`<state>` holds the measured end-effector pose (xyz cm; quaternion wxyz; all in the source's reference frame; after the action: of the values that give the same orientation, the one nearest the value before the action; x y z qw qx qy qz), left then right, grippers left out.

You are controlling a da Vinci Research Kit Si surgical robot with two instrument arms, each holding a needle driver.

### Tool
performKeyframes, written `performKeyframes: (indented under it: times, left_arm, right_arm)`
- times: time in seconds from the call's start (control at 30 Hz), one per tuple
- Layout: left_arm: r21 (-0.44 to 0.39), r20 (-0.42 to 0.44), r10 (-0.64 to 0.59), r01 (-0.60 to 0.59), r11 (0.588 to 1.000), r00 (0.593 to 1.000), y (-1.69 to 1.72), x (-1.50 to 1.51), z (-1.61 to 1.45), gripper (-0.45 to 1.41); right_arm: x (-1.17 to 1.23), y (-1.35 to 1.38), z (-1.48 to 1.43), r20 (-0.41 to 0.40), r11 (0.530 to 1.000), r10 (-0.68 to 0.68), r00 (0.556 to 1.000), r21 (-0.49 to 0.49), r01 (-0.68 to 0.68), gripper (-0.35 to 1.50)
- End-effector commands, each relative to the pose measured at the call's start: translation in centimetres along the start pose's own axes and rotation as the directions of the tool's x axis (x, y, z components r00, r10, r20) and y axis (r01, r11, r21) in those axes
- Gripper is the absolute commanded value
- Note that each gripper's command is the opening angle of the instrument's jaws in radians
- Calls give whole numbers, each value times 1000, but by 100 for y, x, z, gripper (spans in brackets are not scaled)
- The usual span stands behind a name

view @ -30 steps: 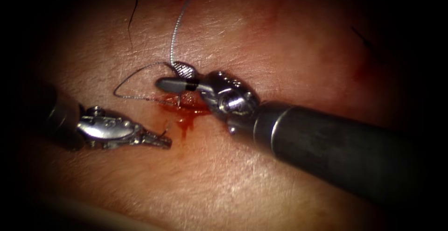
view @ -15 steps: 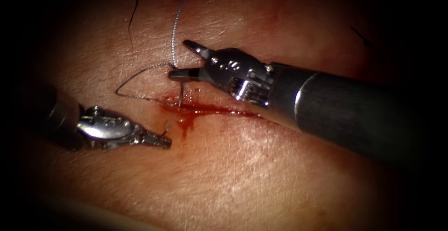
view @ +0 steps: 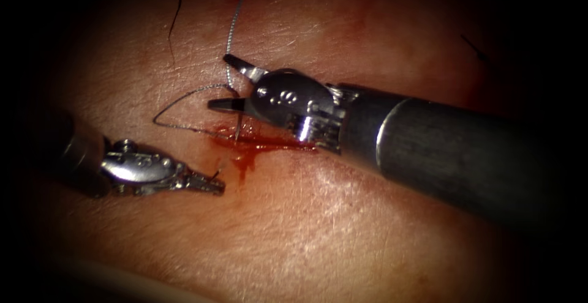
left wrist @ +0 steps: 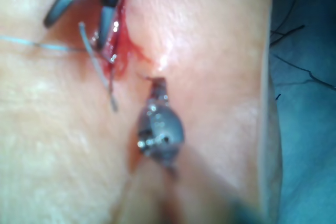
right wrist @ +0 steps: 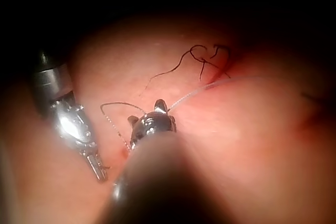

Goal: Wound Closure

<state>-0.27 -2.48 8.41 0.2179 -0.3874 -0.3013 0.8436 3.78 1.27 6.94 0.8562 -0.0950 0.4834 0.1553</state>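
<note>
The thin, stiff, slippery curved steel needle stands in the pale pork tissue at the red cut, beneath the right claw, spread wide and empty; the left claw pinches fine limp grey thread.

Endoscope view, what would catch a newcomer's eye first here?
The right gripper draws the eye: its jaws gape open, holding nothing, over the red fluid pooled at the cut in the tissue. Thread loops left of it. Lower left, the left gripper is shut on a short thread end.
</note>
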Motion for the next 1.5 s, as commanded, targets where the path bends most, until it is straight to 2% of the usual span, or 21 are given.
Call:
performKeyframes:
  times: [0.03,0.1,0.13,0.17,0.33,0.47,0.57,0.73,0.93,0.97,1.0,1.2,1.5]
  left_arm:
    - [-3,3,-3,3,1000,1000,5,-10,6,-45]
    - [-3,3,-3,3,1000,1000,5,-10,6,-45]
    - [-3,3,-3,3,1000,1000,5,-10,6,-45]
    - [-3,3,-3,3,1000,1000,5,-10,6,-45]
    - [-4,3,-3,3,1000,1000,5,-10,5,-45]
    - [-4,3,-3,3,1000,1000,5,-9,5,-45]
    - [-4,3,-3,3,1000,1000,5,-9,5,-45]
    - [-4,3,-3,3,1000,1000,5,-9,5,-45]
    - [-4,6,-3,3,1000,1000,5,-9,5,-45]
    - [-4,6,-3,3,1000,1000,5,-9,5,-45]
    - [-4,6,-3,3,1000,1000,5,-9,5,-45]
    - [-4,6,-3,3,1000,1000,5,-9,5,-45]
    - [-4,6,-3,3,1000,1000,5,-9,5,-45]
  right_arm:
    - [-4,-5,8,1,1000,2,1000,3,-2,110]
    - [-8,-7,7,8,1000,-3,1000,22,3,73]
    - [-9,-7,6,7,999,-4,1000,38,4,32]
    - [-10,-8,3,10,999,-11,1000,49,11,-35]
    - [-12,-8,-4,60,994,96,994,49,-99,-35]
    - [-13,-8,-3,54,978,195,979,59,-198,-35]
    - [-16,-7,0,24,945,310,950,104,-311,-35]
    - [-36,-12,8,14,868,472,881,168,-468,-35]
    - [-56,-20,14,71,792,577,814,193,-579,-35]
    - [-58,-22,14,88,768,605,791,197,-609,-35]
    - [-58,-22,14,88,768,605,791,197,-609,-35]
    - [-61,-28,16,112,702,668,736,234,-673,-35]
    - [-63,-49,22,215,580,735,643,290,-761,-35]
